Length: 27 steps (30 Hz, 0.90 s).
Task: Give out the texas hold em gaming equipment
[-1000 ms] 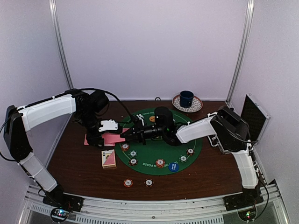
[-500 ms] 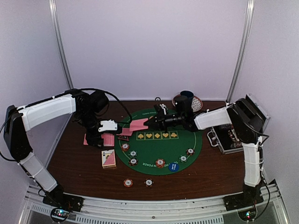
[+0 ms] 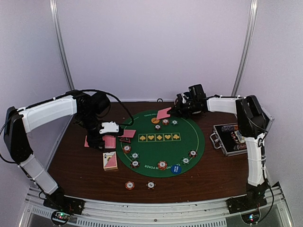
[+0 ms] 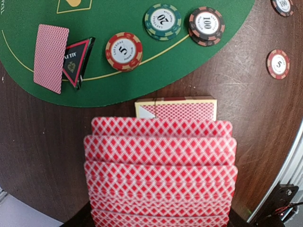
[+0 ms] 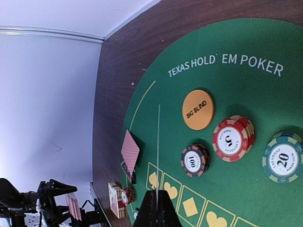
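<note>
My left gripper (image 3: 108,140) is shut on a fanned stack of pink-backed playing cards (image 4: 161,165), held over the brown table left of the green mat (image 3: 189,142); the cards hide its fingers. My right gripper (image 3: 174,111) is at the mat's far edge, shut on a single pink-backed card (image 3: 164,113), seen edge-on in the right wrist view as a thin line (image 5: 157,142). Below it lie the orange Big Blind button (image 5: 198,109) and stacks of chips marked 5 (image 5: 233,138), 100 (image 5: 194,160) and 20 (image 5: 282,158). One card (image 4: 50,57) lies face down beside the triangle marker (image 4: 75,59).
A card box (image 3: 110,161) lies on the table by the mat's left rim. Chips (image 3: 135,156) and a blue button (image 3: 176,169) ring the mat's near edge; two chips (image 3: 129,185) sit on bare wood. An open black case (image 3: 232,137) stands at the right.
My right arm has swung from the left middle of the mat to its far edge, carrying the pink card. The left arm and its cards have stayed put.
</note>
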### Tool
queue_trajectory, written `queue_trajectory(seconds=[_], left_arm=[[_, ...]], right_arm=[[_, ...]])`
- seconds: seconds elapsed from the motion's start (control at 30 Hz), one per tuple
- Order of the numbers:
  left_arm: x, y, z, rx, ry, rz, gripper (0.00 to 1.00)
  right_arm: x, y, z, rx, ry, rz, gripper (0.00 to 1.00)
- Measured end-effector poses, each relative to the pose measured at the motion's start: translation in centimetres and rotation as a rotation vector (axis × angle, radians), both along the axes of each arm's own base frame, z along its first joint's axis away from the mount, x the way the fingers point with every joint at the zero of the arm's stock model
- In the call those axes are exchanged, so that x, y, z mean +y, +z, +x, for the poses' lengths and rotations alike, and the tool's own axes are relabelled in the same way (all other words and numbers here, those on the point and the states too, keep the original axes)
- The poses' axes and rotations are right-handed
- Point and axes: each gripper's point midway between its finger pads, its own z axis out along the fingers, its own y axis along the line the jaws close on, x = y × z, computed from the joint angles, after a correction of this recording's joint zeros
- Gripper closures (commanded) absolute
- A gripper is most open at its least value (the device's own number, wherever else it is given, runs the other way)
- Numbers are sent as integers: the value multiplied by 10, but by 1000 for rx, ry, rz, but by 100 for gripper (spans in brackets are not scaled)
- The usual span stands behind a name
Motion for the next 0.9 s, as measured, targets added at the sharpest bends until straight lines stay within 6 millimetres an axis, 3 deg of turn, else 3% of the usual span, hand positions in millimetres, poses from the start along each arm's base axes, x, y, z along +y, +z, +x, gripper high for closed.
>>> queue_trajectory(seconds=[0.1,0.2,0.33,0.53,0.63,0.73,0.9], left_arm=[[0,0,-1,3,0,2,100],[1,0,-1,6,0,4,100],[2,-1,-3,14,0,9,100],[3,-1,-4,18,0,11,100],[3,-1,-4,18,0,12,100],[3,-1,-4,18,0,12,100],[3,-1,-4,18,0,12,100]], right_arm=[[0,-22,8,25,-7,-42,99],[-2,-45,9,61,-15,-89,92],[-9,-63,8,92,-30,-151,68],[-20,-67,11,70,-51,-244,28],[-28,-66,8,63,-54,-299,2],[-36,-60,5,44,-61,-351,1],[-44,-29,-2,-23,-79,-421,1]])
